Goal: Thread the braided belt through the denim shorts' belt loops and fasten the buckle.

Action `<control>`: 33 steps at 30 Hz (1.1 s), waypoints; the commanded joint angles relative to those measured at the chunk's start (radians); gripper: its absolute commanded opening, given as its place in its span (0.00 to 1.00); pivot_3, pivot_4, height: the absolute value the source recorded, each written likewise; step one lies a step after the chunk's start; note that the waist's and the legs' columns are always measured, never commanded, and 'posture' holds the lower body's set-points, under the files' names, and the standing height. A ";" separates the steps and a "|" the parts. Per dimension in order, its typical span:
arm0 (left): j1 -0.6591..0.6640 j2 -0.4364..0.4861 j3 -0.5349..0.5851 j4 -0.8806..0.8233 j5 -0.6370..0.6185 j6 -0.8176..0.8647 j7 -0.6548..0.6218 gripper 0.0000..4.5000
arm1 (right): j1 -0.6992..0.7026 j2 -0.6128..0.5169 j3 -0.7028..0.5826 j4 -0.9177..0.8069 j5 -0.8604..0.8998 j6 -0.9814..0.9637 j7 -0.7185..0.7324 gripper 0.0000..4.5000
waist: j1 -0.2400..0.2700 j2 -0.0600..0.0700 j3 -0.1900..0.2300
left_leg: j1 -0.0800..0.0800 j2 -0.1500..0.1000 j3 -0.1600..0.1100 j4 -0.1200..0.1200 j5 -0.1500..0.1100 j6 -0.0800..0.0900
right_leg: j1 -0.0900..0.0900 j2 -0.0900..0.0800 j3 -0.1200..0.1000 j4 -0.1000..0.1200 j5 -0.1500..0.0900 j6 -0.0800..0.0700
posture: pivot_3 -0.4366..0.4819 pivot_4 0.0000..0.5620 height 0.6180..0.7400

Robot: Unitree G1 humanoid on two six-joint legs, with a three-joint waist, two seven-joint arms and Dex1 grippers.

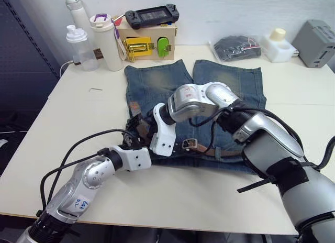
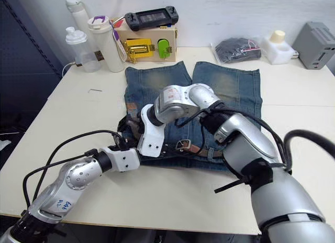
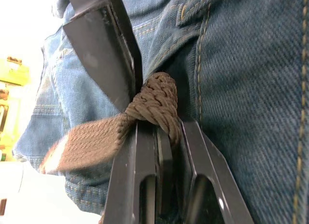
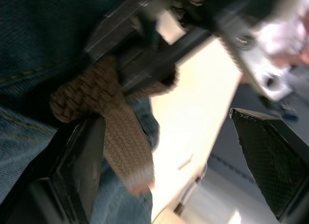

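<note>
The denim shorts (image 1: pixel 157 78) lie flat on the table, waistband toward me. Along the waistband runs the braided belt (image 1: pixel 207 150), and its silver buckle (image 1: pixel 189 144) rests near the middle. At the waistband's left corner both grippers meet. In the left wrist view my left gripper (image 3: pixel 161 127) is shut on a folded bend of the brown belt (image 3: pixel 157 101), whose loose end (image 3: pixel 82 147) trails over the denim. My right gripper (image 4: pixel 174 166) is open, its fingers (image 4: pixel 77 171) wide apart, one lying beside the belt end (image 4: pixel 123 147). The belt loops are not clearly made out.
At the table's far side stand a wooden box with a yellow latch (image 1: pixel 149 41), a game controller (image 1: pixel 152 15) on top, bottles (image 1: pixel 107 41), a bagged dark bundle (image 1: pixel 235 46), a white container (image 1: pixel 277 44) and a grey box (image 1: pixel 316 41).
</note>
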 commanded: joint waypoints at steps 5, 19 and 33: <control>0.060 -0.037 -0.016 0.053 0.043 0.040 -0.041 0.05 | 0.043 -0.049 0.030 0.051 -0.013 0.095 0.209 1.00 | -0.004 0.002 -0.001 | 0.000 -0.001 -0.004 0.002 0.000 0.000 | 0.001 0.001 0.000 0.003 0.000 0.000 | 0.48 0.27 0.22; 0.048 -0.064 0.013 0.078 0.045 0.034 -0.065 0.05 | 0.294 -0.352 -0.183 -0.427 0.270 0.477 0.606 1.00 | 0.007 0.002 -0.002 | -0.003 -0.001 -0.008 0.003 0.000 0.000 | 0.005 -0.003 0.000 -0.007 -0.001 -0.001 | 0.48 0.27 0.22; 0.028 -0.078 0.018 0.101 0.050 0.027 -0.068 0.05 | 0.452 -0.368 -0.317 -0.659 0.273 0.790 0.564 1.00 | 0.010 0.000 -0.002 | -0.004 -0.001 -0.006 0.001 0.001 0.000 | 0.016 -0.014 -0.005 -0.024 -0.010 0.011 | 0.48 0.27 0.22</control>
